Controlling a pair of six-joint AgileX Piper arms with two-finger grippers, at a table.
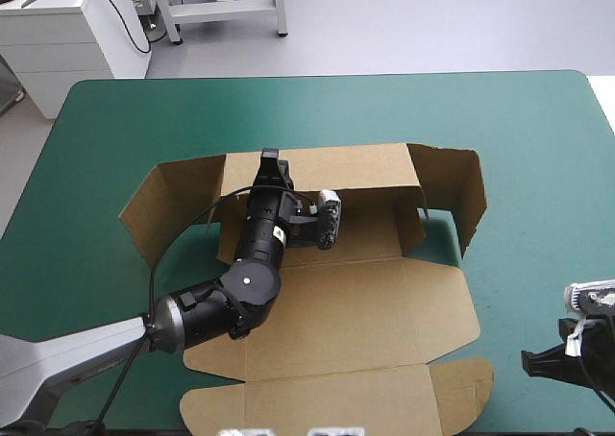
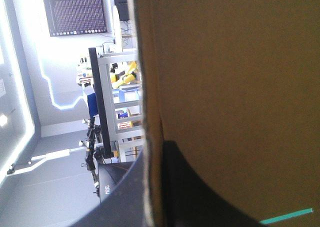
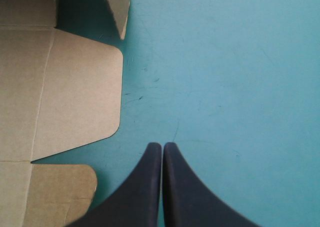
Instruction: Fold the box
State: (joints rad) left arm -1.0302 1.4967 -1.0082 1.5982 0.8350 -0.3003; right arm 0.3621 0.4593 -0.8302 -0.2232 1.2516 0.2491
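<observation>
The box (image 2: 225, 87) hides much of the left end effector (image 2: 152, 154), seemingly clamped.

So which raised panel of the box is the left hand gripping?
The long far wall, near its left end; the left hand is shut on it. Both angled end flaps stand free.

The left gripper (image 1: 272, 162) sits at the box's (image 1: 336, 302) far wall.

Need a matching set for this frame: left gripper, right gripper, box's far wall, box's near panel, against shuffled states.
1. left gripper
2. right gripper
3. box's far wall
4. box's near panel

a. lying flat
b. jaws shut on nothing, over bare teal-green cover
c. jaws pinching the far wall's edge
d. raised upright

Pairs: 1-c, 2-b, 3-d, 4-a
</observation>
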